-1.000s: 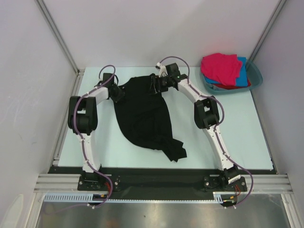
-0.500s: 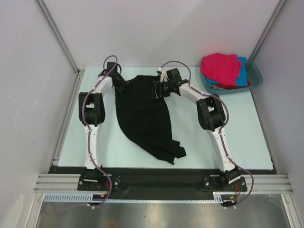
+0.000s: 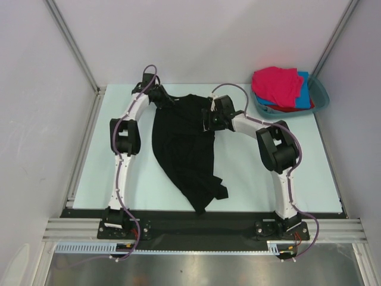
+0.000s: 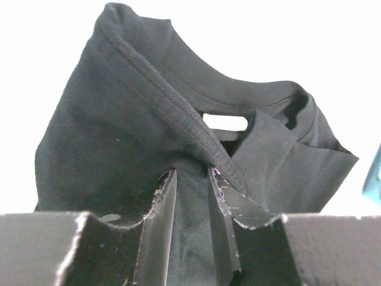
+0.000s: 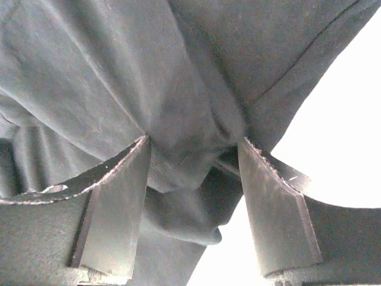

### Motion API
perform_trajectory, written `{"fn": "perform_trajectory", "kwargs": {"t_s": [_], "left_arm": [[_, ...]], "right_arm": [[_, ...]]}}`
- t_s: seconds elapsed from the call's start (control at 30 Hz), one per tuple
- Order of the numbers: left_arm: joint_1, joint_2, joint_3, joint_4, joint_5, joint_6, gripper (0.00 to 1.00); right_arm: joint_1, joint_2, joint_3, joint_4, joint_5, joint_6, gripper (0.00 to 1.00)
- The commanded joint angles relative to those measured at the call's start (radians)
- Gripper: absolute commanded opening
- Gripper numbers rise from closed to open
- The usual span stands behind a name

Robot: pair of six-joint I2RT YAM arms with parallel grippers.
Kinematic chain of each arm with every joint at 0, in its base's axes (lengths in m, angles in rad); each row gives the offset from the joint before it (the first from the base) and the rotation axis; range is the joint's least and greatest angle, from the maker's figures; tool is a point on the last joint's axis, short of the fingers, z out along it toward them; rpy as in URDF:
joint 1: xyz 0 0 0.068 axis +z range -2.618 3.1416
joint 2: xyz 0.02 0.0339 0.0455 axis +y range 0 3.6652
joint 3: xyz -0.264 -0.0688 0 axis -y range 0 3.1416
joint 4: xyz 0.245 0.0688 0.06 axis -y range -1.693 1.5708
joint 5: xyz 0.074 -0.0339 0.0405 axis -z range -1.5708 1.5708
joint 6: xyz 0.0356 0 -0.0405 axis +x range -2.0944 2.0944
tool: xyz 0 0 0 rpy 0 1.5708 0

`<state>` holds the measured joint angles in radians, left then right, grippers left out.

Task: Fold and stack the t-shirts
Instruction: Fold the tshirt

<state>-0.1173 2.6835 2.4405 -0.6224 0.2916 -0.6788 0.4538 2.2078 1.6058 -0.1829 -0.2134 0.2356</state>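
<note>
The large black t-shirt [image 3: 181, 143] lies on the table under my two grippers at the far middle of the table, and its lower end trails on the table toward the near edge. My left gripper [image 3: 166, 100] is part open, its fingertips down on the shirt near the collar seam [image 4: 178, 113]. My right gripper [image 3: 205, 121] presses on the same shirt [image 5: 119, 71] with wider-set jaws [image 5: 193, 143]. The magenta-pink shirt [image 3: 277, 83], the bright blue shirt [image 3: 305, 89] and the red shirt [image 3: 286, 108] lie piled at the far right.
The teal plastic basin [image 3: 322, 93] holds the three coloured shirts at the far right corner. Grey walls with metal rails stand close on the left, back and right. The arm bases sit on the black strip at the near edge.
Both grippers moved right with the black shirt, the left one also farther back and the right one a little nearer. The shirt shifted right and its trailing end slid left and lies narrower.
</note>
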Motion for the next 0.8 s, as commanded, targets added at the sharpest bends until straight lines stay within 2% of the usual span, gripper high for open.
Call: {"fn": "perform_trajectory", "kwargs": {"t_s": [0.0,0.07,0.17,0.37,0.5,0.67,0.77], "left_arm": [[-0.015,0.061,0.061,0.052,0.069,0.050,0.35],[-0.025,0.090,0.090,0.073,0.102,0.054,0.36],[-0.038,0.105,0.100,0.122,0.170,0.050,0.39],[-0.048,0.110,0.124,0.234,0.277,0.019,0.45],[-0.041,0.113,0.147,0.282,0.296,-0.016,0.49],[-0.027,0.125,0.160,0.366,0.368,-0.111,0.49],[-0.025,0.089,0.128,0.374,0.423,-0.108,0.46]], "right_arm": [[-0.014,-0.077,-0.147,-0.146,0.211,0.050,0.66],[-0.014,-0.173,-0.263,-0.098,0.259,0.062,0.66],[-0.026,-0.290,-0.354,-0.040,0.328,0.057,0.66],[-0.041,-0.382,-0.316,-0.046,0.303,-0.007,0.67],[-0.023,-0.401,-0.244,-0.136,0.270,-0.015,0.67],[0.060,-0.477,-0.266,-0.194,0.233,-0.002,0.67],[0.130,-0.545,-0.309,-0.204,0.206,0.016,0.67]]}}
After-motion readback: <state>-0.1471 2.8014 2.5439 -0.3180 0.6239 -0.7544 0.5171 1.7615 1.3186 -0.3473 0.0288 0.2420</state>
